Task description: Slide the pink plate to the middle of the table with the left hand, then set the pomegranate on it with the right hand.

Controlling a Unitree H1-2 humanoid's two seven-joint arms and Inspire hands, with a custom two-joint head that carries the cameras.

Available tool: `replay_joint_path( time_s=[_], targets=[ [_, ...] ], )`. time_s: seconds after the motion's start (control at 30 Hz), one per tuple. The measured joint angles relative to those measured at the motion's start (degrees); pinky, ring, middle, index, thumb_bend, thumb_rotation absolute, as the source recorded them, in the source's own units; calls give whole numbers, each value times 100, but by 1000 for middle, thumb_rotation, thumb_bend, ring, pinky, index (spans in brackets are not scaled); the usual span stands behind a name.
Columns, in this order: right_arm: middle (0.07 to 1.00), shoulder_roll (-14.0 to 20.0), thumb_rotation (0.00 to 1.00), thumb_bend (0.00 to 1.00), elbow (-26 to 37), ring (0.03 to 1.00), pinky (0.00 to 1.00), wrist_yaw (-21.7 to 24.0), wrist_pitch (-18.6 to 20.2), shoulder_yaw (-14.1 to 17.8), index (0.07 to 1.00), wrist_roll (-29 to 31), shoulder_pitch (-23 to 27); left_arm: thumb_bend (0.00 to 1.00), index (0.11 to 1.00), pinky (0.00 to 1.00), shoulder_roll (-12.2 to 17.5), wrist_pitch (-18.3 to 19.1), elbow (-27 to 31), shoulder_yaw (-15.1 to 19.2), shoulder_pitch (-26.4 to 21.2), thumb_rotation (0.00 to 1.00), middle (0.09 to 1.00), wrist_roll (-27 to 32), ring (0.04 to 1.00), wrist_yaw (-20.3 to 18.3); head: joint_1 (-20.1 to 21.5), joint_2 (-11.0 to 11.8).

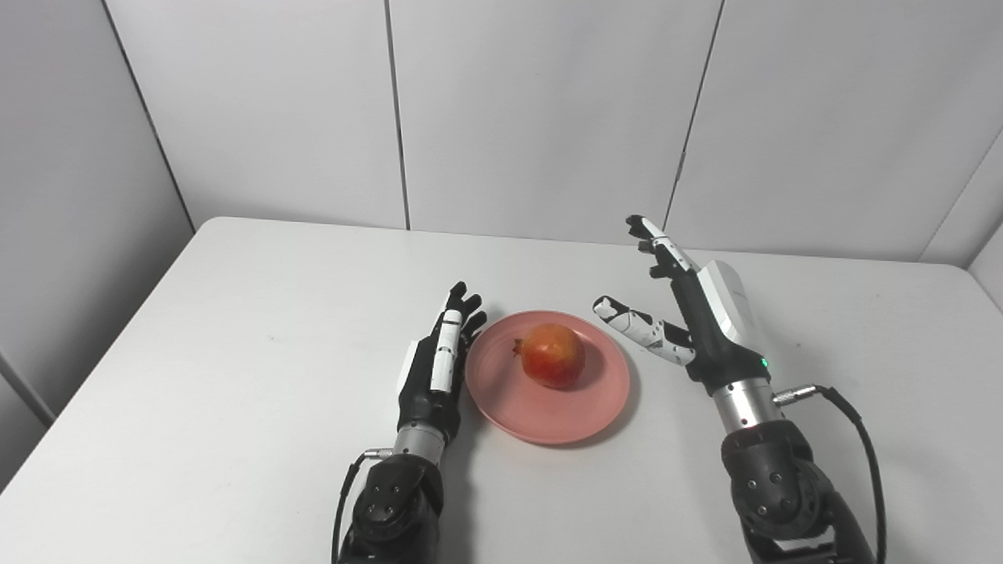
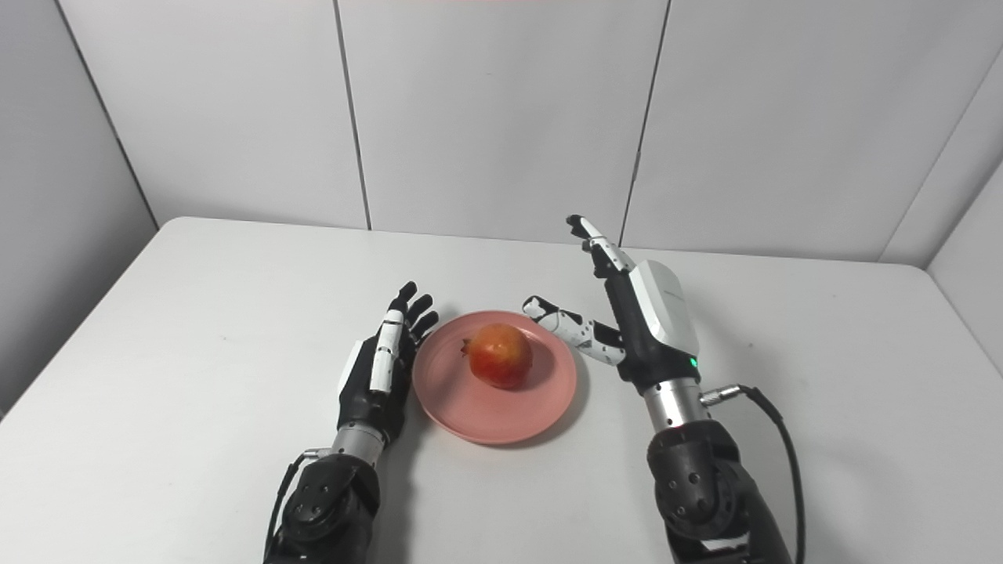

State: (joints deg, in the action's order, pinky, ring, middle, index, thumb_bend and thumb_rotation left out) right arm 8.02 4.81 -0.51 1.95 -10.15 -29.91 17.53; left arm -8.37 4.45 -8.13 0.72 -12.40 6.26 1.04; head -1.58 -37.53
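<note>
Sitting near the middle of the white table (image 1: 235,329), the pink plate (image 1: 501,399) carries the pomegranate (image 1: 553,356), which rests a little toward the far side of the plate's centre. You can read the fruit's direction from its small crown: it juts out to the left and slightly away from the robot, so the fruit's axis lies roughly level across the plate, left to right, not upright.

Your left hand (image 1: 436,368) lies just beside the plate's left rim, low over the table, with its fingers (image 1: 465,308) stretched straight and pointing away from the robot. It holds nothing; whether its edge touches the rim you cannot tell from either view.

Your right hand (image 2: 639,321) is raised to the right of the plate, palm turned toward the fruit, fingers extended up and away, thumb (image 2: 566,323) reaching out over the plate's right rim. It is spread wide and grips nothing, clear of the pomegranate. A green light shows at its wrist, and a black cable (image 1: 862,439) loops off the forearm.
</note>
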Motion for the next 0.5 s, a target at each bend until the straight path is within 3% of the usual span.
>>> replay_joint_path(
  time_s=[0.1,0.13,0.23,0.4,0.5],
  targets=[
    [918,-20,1000,706,57,907,835,143,124,209,919,437,-165,416,952,943,46,33,39,-1,19,1000,951,2,940,-23,9,18],
    [942,-37,1000,653,72,927,849,222,200,295,939,630,-219,413,952,942,54,37,51,0,31,1000,951,3,940,-28,9,9],
    [958,-78,1000,627,106,939,861,488,466,440,950,1191,-371,411,953,940,65,67,139,0,84,1000,952,5,940,-40,44,9],
    [973,-287,1000,462,112,956,925,730,859,604,969,1986,-498,425,974,956,187,88,257,-67,197,1000,966,0,952,-176,88,9],
    [997,-385,1000,351,111,987,980,849,866,653,996,2403,-515,426,973,953,208,94,418,-70,330,1000,969,0,953,-198,70,18]
  ],
)
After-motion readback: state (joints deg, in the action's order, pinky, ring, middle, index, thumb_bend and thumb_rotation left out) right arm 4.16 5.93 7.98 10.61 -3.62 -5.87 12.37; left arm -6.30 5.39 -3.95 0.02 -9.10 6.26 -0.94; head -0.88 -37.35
